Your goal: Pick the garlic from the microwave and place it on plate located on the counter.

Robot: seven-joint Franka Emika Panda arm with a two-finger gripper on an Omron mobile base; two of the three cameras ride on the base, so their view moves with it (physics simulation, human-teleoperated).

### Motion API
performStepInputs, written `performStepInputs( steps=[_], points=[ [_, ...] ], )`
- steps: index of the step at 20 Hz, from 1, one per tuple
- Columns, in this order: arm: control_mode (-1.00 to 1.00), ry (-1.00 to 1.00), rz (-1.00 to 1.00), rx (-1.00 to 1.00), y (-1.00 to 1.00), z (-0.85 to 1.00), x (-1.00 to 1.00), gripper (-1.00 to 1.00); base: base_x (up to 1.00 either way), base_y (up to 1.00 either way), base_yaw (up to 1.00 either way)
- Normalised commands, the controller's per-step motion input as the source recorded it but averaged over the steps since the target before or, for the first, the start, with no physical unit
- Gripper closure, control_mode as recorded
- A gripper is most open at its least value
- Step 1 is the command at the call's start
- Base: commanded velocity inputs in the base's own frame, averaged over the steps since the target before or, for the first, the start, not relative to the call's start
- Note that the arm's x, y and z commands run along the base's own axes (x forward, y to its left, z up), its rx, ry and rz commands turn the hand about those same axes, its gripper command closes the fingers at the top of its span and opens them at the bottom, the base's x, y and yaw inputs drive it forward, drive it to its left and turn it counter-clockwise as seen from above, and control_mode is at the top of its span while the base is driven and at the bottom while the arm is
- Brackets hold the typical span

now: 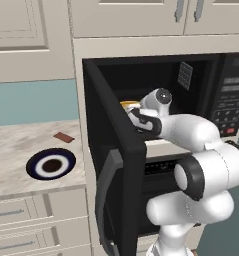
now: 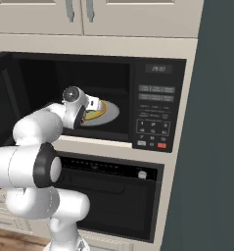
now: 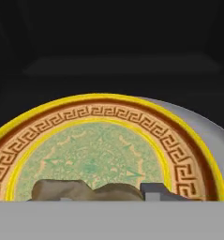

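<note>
The arm reached deep into the open microwave [image 2: 113,98], and the gripper [image 2: 95,106] sat right over the yellow-orange dish [image 3: 104,150] on the grey turntable [image 2: 111,113]. In the hand view the garlic [image 3: 85,191] lay at about 6 o'clock on that dish, a dull tan lump on the greenish centre, hard against the bottom of the picture. One dark fingertip [image 3: 155,191] stood just beside it, toward 3 o'clock of the lump, touching or nearly so. Whether the jaws had closed on the garlic could not be told; the tips were mostly hidden.

In the left base view the microwave door [image 1: 116,165] swung wide open toward the camera, grey bar handle facing out, and the wrist went in past it at roughly 10 o'clock from the elbow. Out on the counter [image 1: 21,145], at 9 o'clock from the door, the plate [image 1: 51,164] with the navy rim and brown centre lay flat. A flat reddish-brown bar [image 1: 64,137] lay near it, at about 1 o'clock of the plate, apart from it.

In the right base view the button panel [image 2: 156,108] stood at 3 o'clock of the turntable.
</note>
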Motion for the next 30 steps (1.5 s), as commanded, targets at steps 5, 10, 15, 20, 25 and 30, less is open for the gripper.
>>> performStepInputs(
  steps=[5,10,15,20,25,30],
  points=[
    [-1.00,-0.08,-0.07,0.00,-0.28,0.47,-0.53,1.00,0.00,0.00,0.00],
    [-1.00,-0.02,-0.03,0.00,-0.26,0.58,-0.54,1.00,0.00,0.00,0.00],
    [-1.00,0.00,-0.01,-0.05,-0.09,0.45,-0.76,1.00,0.00,0.00,0.00],
    [-1.00,0.01,0.00,-0.04,-0.09,0.24,-1.00,1.00,0.00,0.00,0.00],
    [-1.00,0.00,0.00,-0.01,0.00,0.22,-1.00,1.00,0.00,0.00,0.00],
    [-1.00,0.00,0.00,0.00,0.00,0.40,-0.96,1.00,0.00,0.00,0.00]
  ],
)
